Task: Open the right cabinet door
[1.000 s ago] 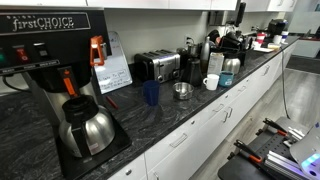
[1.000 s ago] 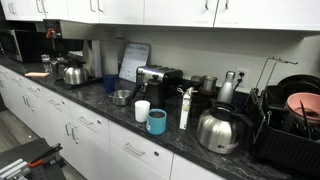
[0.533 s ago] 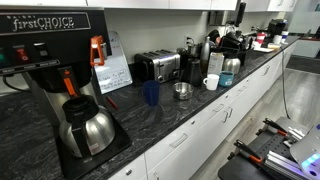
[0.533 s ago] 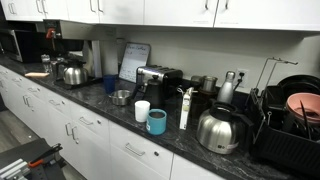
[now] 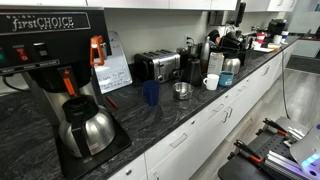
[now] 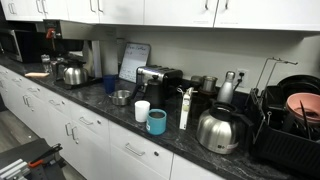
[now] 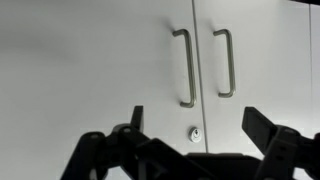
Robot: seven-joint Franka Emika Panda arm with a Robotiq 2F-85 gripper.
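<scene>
Right cabinet door [image 7: 265, 60] sits closed, contents hidden.

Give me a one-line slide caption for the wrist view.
Open end effector facing two shut cabinet doors, paired vertical bar handles at centre, small lock beneath.

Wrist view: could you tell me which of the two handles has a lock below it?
The left handle: a small round lock sits just below its lower end. The right handle has none under it.
</scene>
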